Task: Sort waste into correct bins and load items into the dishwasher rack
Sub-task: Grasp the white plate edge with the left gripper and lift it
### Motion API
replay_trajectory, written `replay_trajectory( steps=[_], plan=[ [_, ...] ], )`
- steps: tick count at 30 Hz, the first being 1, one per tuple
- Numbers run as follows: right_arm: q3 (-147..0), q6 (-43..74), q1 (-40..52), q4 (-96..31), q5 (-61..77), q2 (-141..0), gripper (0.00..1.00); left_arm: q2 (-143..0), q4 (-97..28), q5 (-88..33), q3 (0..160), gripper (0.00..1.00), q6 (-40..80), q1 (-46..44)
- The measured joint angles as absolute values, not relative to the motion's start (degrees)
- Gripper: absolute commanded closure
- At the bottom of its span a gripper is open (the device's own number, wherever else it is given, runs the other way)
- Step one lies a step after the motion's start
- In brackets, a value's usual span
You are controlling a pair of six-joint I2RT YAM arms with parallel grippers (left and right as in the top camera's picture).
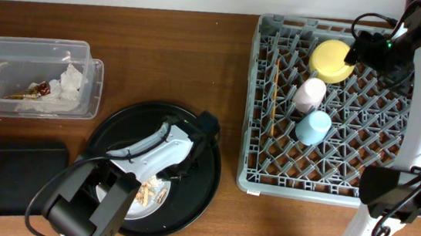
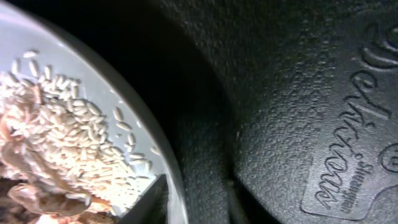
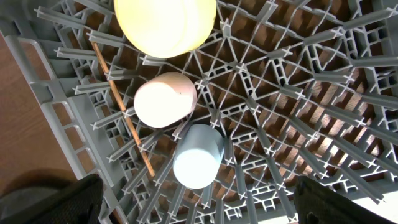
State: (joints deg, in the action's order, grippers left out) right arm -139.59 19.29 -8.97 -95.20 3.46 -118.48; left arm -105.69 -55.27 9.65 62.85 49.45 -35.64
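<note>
A round white plate (image 1: pixel 133 208) (image 2: pixel 87 68) lies on the round black tray (image 1: pixel 191 197) (image 2: pixel 298 93). It carries rice and beige-brown food scraps (image 1: pixel 149 193) (image 2: pixel 50 143). My left gripper (image 1: pixel 154 184) (image 2: pixel 196 205) straddles the plate's rim with its jaws narrow. One finger rests inside against the rim; the outer finger stands a little apart from it. The grey dishwasher rack (image 1: pixel 362 148) (image 3: pixel 298 93) holds a yellow bowl (image 1: pixel 331 60) (image 3: pixel 165 25), a pink cup (image 1: pixel 310 93) (image 3: pixel 165 99), a light blue cup (image 1: pixel 313 126) (image 3: pixel 198 155) and wooden chopsticks (image 1: pixel 275 93) (image 3: pixel 121 112). My right gripper (image 1: pixel 354 50) (image 3: pixel 198 208) hovers open above the rack, holding nothing.
A clear plastic tub (image 1: pixel 32 40) at the far left holds a crumpled white napkin (image 1: pixel 70 85) and a brownish wrapper (image 1: pixel 36 90). A flat black rectangular tray (image 1: pixel 4 172) lies in front of it. My left arm's base stands at the table's front edge.
</note>
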Motion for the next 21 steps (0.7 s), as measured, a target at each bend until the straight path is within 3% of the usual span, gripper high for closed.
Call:
replay_trajectory(
  steps=[2,9,21],
  plan=[
    [-139.6,19.3,-9.0,-95.2,3.4,-118.5,0.02,-105.8,-56.2,9.1,62.8,0.99,49.8,-35.6],
    [-139.6,19.3,-9.0,-95.2,3.4,-118.5,0.02,-105.8,-60.7,9.3,63.0,0.99,50.0,-35.6],
    [-139.6,19.3,-9.0,-95.2,3.5,-118.5,0.02,-106.4,-83.0,17.2,79.4,0.99,50.0,-32.1]
  ],
)
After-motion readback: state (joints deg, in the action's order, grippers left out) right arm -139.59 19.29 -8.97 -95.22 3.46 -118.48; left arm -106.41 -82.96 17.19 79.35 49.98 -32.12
